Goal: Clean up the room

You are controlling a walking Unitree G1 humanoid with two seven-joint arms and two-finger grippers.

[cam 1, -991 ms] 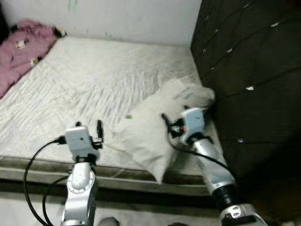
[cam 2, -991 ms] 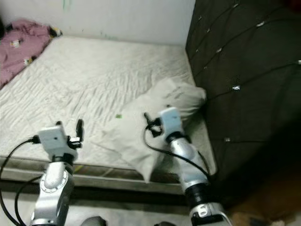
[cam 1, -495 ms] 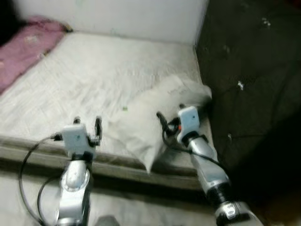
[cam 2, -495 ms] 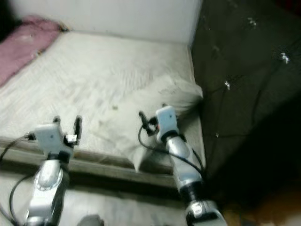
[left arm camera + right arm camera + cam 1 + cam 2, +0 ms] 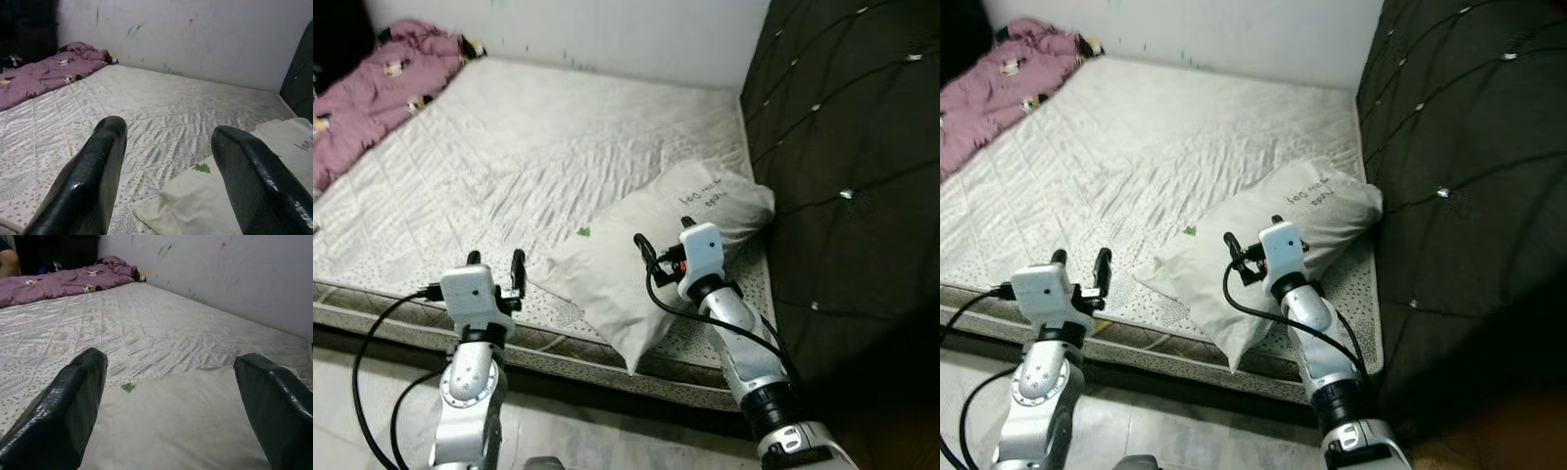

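A white pillow (image 5: 626, 269) with dark writing lies askew at the near right corner of the white mattress (image 5: 509, 147), one corner hanging over the front edge. My right gripper (image 5: 661, 240) hovers over the pillow's middle, open and holding nothing; the right wrist view shows the pillow (image 5: 186, 421) just below its fingers. My left gripper (image 5: 495, 262) is open above the bed's front edge, to the left of the pillow (image 5: 195, 200). A crumpled pink blanket (image 5: 382, 93) lies at the far left of the bed.
A tall dark tufted headboard (image 5: 852, 147) stands right of the bed, close to my right arm. A small green mark is on the pillow, at its edge. A white wall (image 5: 607, 29) stands behind the bed, and pale floor (image 5: 362, 392) lies below its front edge.
The camera has moved and the picture has sharpened, showing more of the bed. Both arms keep much the same pose with fingers open. The pillow has not moved.
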